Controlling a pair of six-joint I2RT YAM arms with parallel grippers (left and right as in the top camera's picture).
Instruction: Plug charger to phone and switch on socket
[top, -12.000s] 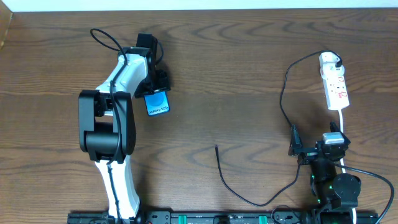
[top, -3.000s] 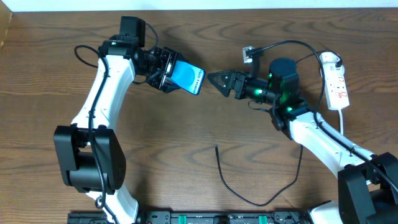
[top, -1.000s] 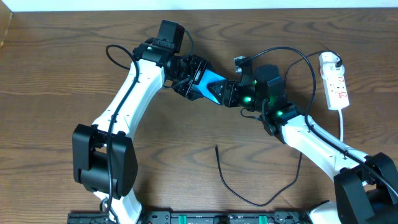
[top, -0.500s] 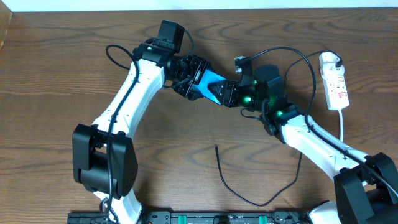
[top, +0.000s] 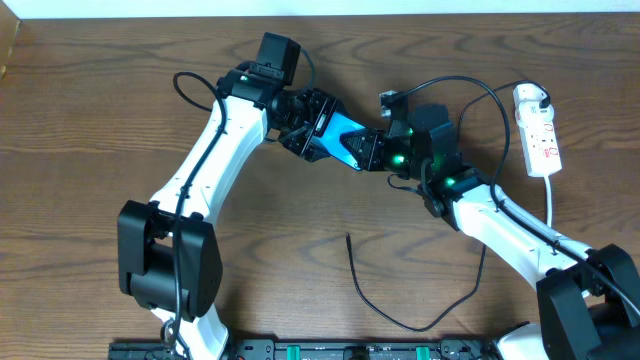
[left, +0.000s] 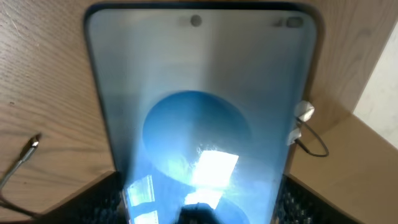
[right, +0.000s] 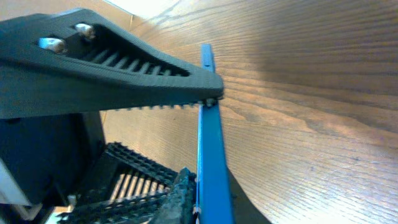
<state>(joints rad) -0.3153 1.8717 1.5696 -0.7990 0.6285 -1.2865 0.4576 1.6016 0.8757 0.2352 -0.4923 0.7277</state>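
Observation:
The phone (top: 345, 140), blue-screened, hangs above the table's middle, tilted, between the two arms. My left gripper (top: 312, 125) is shut on its sides; in the left wrist view the phone (left: 199, 124) fills the frame between the dark fingers (left: 93, 199). My right gripper (top: 368, 150) is shut on the phone's other end, and its wrist view shows the phone (right: 208, 155) edge-on between the upper finger (right: 124, 68) and the lower one. The charger (top: 365, 290) lies loose on the table, its tip (top: 348, 237) free. The socket (top: 538, 130) lies at the far right.
A white cord (top: 551, 200) runs from the socket toward the front right. The charger's cable loops up behind the right arm to the black plug (top: 540, 100) in the socket's far end. A black rail (top: 320, 350) lines the front edge.
The right gripper's jaws have closed onto the phone's end. Both arms have moved a lot, and the left grip is unchanged.

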